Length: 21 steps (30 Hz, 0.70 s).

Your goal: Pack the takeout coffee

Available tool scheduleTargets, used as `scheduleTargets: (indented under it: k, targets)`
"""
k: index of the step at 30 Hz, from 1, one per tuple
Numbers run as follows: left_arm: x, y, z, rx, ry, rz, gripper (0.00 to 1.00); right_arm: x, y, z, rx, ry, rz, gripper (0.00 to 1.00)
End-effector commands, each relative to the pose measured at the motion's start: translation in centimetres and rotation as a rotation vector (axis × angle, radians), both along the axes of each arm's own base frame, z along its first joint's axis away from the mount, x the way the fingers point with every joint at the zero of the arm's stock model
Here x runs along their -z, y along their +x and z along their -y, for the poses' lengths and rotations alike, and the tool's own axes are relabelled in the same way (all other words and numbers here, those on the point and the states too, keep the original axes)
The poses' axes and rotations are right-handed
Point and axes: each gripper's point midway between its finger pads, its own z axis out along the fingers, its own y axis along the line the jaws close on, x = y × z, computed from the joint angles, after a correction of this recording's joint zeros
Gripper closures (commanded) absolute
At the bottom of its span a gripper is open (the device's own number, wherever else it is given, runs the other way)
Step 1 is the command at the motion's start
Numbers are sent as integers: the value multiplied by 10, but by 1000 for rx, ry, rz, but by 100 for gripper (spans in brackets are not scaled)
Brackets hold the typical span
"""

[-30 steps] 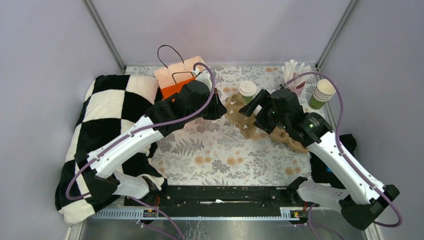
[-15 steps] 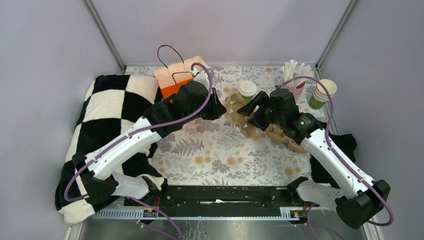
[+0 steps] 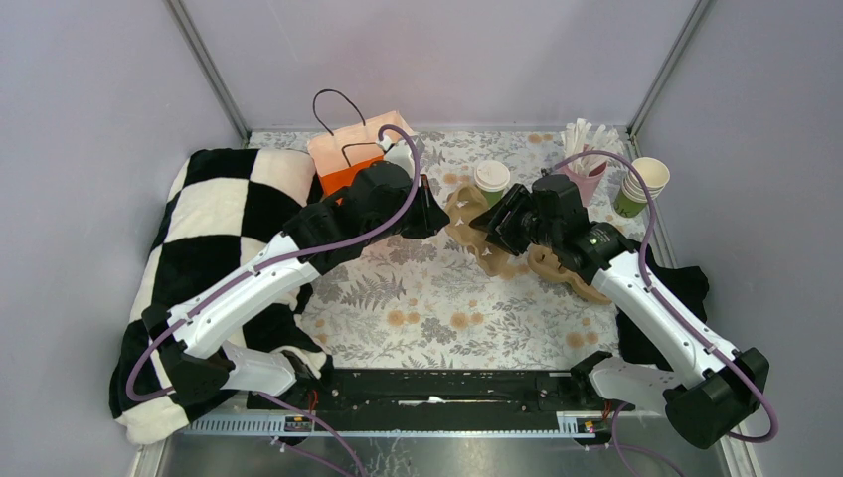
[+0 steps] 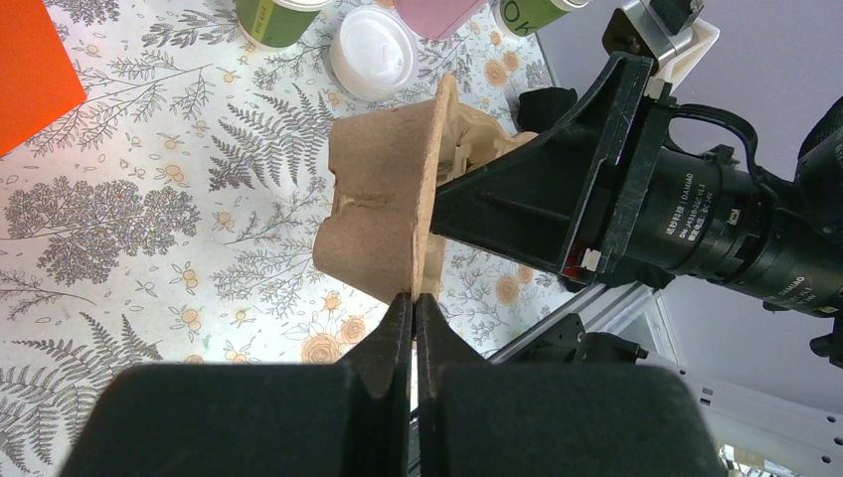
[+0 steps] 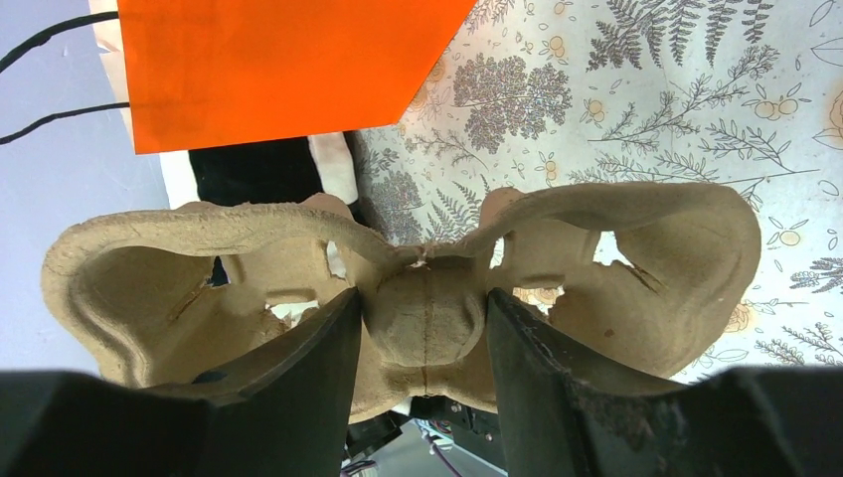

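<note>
Left pincer (image 4: pixel 414 303) clamped shut on thin rim of carrier (image 4: pixel 376 204). Right pincer (image 5: pixel 424 333) stood part-open, jaws astride carrier centre hump. Takeout coffee (image 3: pixel 491 177) sat upright on tabletop (image 3: pixel 427 298), just behind carrier.

Top view: right arm (image 3: pixel 656 308) covers part of the cup carrier (image 3: pixel 557 268). Left wrist view: pink cup (image 4: pixel 437 10) cut by upper edge. Right wrist view: orange bag (image 5: pixel 288 60) cut by upper edge; whether the right gripper (image 5: pixel 422 298) presses or merely flanks the carrier's centre post is unclear.
</note>
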Motion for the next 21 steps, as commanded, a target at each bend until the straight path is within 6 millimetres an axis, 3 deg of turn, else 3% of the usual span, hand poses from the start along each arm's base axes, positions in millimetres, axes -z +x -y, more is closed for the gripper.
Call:
scheduleTargets:
  k: [1,10,12,13,14,18,21]
  targets:
    - [-20,1,-1,-7,-60,42,100,-7,3,-3,-17,10,34,46]
    - [-17,-3,-3,2,-58,36,98,-6,1,3,-13,-24,42,53]
    - [-21,-5,-7,3,-62,50,78,-7,-1,6,-20,-43,52,53]
    - [-23,-5,-10,0,-57,61,57,-8,-2,8,-23,-57,60,53]
    - [-25,-5,-16,-12,-46,75,46,-10,-3,11,-29,-73,72,53]
    - [-42,5,-51,-98,20,137,19,-16,-14,30,-75,-193,141,51]
    - [-62,28,-97,-213,68,188,8,-26,-22,54,-110,-335,228,50]
